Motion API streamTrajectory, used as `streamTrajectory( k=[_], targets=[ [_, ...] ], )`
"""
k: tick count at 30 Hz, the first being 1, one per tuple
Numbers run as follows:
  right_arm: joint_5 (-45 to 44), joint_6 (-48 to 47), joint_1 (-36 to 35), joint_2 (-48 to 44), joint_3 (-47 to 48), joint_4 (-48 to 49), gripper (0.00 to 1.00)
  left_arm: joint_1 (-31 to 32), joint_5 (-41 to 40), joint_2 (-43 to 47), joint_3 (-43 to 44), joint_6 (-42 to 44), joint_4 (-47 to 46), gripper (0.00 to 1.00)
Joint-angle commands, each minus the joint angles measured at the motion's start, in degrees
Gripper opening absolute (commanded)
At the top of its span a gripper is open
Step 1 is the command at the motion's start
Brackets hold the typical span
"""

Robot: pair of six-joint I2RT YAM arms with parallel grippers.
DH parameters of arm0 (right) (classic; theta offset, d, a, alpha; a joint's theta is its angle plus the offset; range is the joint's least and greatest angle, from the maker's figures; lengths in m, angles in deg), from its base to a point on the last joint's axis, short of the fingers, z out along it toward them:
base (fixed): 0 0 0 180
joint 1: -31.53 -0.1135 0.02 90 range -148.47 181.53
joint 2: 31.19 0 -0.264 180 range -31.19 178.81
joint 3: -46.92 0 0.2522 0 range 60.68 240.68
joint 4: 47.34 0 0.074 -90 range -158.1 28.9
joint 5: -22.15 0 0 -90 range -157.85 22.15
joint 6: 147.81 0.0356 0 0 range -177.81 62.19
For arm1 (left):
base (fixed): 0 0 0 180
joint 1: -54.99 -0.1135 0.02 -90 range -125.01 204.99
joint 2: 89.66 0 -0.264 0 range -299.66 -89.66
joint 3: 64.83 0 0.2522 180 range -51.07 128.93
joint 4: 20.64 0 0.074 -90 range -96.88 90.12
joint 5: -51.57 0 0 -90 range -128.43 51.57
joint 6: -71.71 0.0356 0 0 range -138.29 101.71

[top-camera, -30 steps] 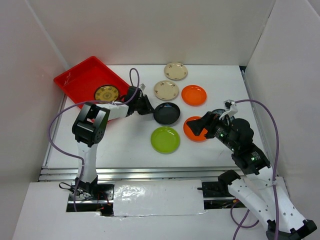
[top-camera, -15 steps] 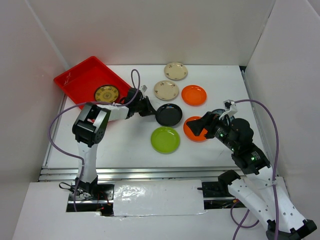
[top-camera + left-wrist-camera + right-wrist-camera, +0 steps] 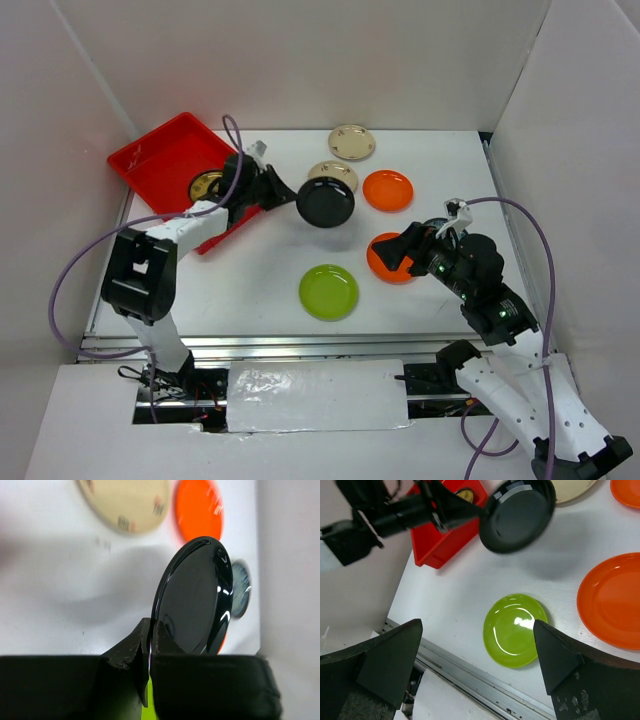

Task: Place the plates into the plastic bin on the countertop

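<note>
Plate [image 3: 325, 203], black, round and shallow, hangs tilted above the white table [image 3: 250, 290], pinched at its rim by the left jaws, set narrow, just beside the shallow red plastic bin [image 3: 160, 150]; the right jaws stand wide and empty. That thin rim grip could let it swing or slip out short of the bin wall. A second earlier it lay on the table, farther from the bin.

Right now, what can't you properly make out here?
Top view: the left arm covers most of the patterned plate in the red bin.
Left wrist view: the black plate hides part of the teal plate; the background is blurred.
Top view: the black plate overlaps the nearer beige plate.
Right wrist view: the nearer orange plate is cut off at right.
</note>
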Motion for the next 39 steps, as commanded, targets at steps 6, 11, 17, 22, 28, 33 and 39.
streamTrajectory(
  k=[6,11,17,22,28,33,39],
  targets=[
    [1.59,-0.75,0.52,0.94,-0.49,3.80,1.00,-13.10,-11.95,10.49,4.63,-5.28,14.17,0.00],
    [2.91,-0.84,0.61,1.72,-1.02,4.85,1.00,-24.17,-13.11,11.39,7.25,-6.44,17.06,0.00],
    [3.18,-0.75,0.96,1.11,-1.54,4.94,1.00,-28.58,-19.08,1.20,19.11,-3.36,24.70,0.00],
    [3.09,-1.10,1.13,0.85,-0.67,4.15,1.00,-29.82,-19.26,-8.20,26.95,-1.95,28.94,0.00],
    [3.44,-1.37,1.40,1.02,-0.40,4.15,1.00,-30.08,-19.27,-10.42,23.62,-2.57,28.16,0.00],
    [4.06,-1.37,1.58,1.64,-0.58,4.33,1.00,-30.17,-21.20,-11.81,23.69,-3.01,28.15,0.02],
    [3.88,-1.37,1.57,1.46,-0.49,4.59,1.00,-29.12,-25.66,-9.64,25.99,-1.95,32.46,0.77]
  ],
)
